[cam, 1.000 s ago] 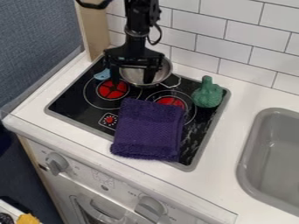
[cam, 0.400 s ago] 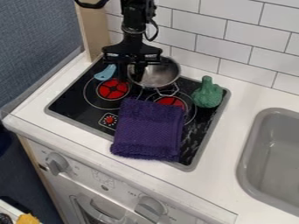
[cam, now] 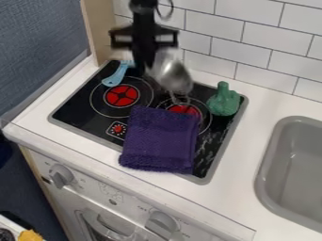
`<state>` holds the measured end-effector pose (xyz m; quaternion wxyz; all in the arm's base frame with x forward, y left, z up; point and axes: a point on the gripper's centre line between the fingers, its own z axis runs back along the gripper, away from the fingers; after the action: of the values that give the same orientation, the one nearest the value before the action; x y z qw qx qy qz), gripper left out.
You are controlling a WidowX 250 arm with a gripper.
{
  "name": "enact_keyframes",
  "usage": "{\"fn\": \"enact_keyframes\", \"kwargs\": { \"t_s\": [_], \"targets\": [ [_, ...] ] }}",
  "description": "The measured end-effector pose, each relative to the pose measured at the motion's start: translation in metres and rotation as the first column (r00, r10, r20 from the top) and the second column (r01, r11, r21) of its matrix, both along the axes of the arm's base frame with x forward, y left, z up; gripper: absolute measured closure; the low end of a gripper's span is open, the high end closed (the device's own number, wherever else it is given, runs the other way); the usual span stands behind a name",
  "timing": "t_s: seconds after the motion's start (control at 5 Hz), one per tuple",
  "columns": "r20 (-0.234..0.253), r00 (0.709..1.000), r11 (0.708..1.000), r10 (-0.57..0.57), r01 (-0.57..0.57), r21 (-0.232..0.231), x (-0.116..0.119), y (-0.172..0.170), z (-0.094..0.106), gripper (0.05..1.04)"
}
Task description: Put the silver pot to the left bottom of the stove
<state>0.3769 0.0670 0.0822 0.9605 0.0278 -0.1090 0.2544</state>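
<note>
One black gripper [cam: 143,65] hangs over the far edge of the stove [cam: 74,109], pinching the silver pot [cam: 174,77] at the left of its rim. The pot sits to the right of the fingers, tilted, with its wire handle [cam: 180,100] toward the near side (both rather blurred, so I can't tell whether its underside touches the glass). It is at the far part of the stove, beyond the right burner [cam: 184,109] and not at the near left.

A light blue utensil [cam: 115,77] lies at the far left of the stove, just beyond the left burner [cam: 121,95], its narrower end pointing toward the gripper. Folded over the near part of the stove is a purple towel [cam: 159,141], which reaches up to the right burner and covers a bit of that ring. A small printed dial [cam: 117,129] shows just left of the towel. Near the right edge of the stove stands a green, knobbly thing [cam: 223,101] with a narrow top (rather like a squat bottle).

Farther right, a grey sink [cam: 267,155] is set into the white counter [cam: 242,197]. Two grey knobs, one left [cam: 61,176] and one right [cam: 162,224], are on the near front panel, below the counter's edge. White tiles [cam: 270,35] line the far wall.
</note>
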Motion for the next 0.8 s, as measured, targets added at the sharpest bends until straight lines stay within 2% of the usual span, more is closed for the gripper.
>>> {"fn": "enact_keyframes", "kwargs": {
  "t_s": [0.2, 0.4, 0.6, 0.8],
  "targets": [
    [0.065, 0.998, 1.0, -0.014, 0.015, -0.013, -0.007, 0.007, 0.039, 1.015],
    [0.086, 0.996, 1.0, -0.011, 0.011, -0.001, -0.026, 0.027, 0.066, 1.015],
    [-0.007, 1.0, 1.0, -0.014, 0.014, 0.007, -0.056, 0.043, 0.051, 1.015],
    [-0.059, 0.998, 1.0, -0.02, 0.021, 0.016, -0.084, 0.064, 0.036, 1.015]
  ]
}}
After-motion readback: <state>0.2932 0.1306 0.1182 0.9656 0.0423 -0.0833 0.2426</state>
